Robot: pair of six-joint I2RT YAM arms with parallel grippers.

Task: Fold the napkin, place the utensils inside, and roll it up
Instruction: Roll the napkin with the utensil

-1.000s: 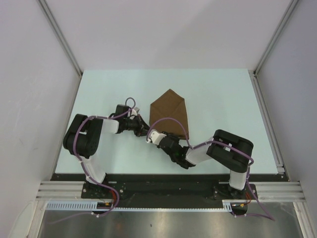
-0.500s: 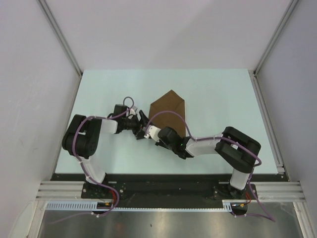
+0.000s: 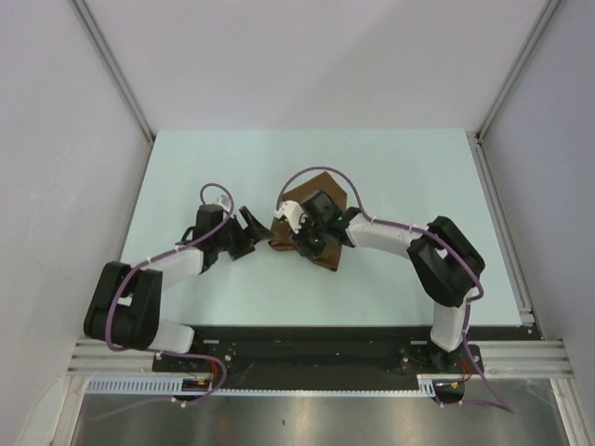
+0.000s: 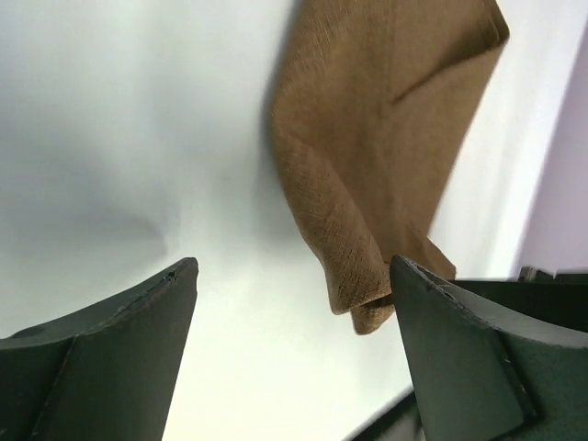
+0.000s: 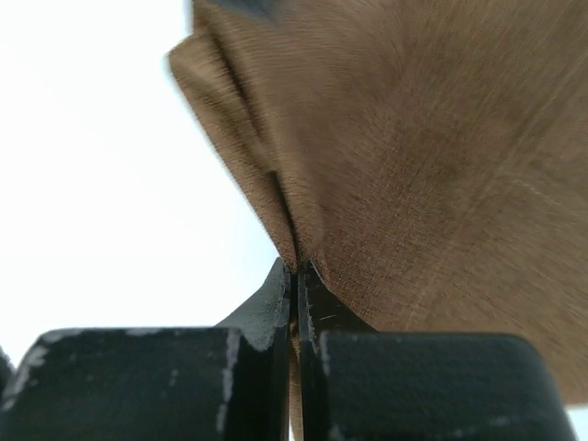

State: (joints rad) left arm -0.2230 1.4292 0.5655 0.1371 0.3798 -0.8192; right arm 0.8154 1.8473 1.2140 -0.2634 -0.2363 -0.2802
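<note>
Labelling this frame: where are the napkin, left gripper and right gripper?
napkin point(image 4: 386, 129), left wrist view, middle of the cloth.
left gripper point(image 4: 292, 271), left wrist view, gap between open fingertips.
right gripper point(image 5: 296, 268), right wrist view, shut tips pinching the napkin's fold.

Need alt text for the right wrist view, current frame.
Close-up of the right hand, shut and pinching a folded edge of the napkin, whose brown cloth fills the upper right of the frame. The pale table shows on the left.
</note>
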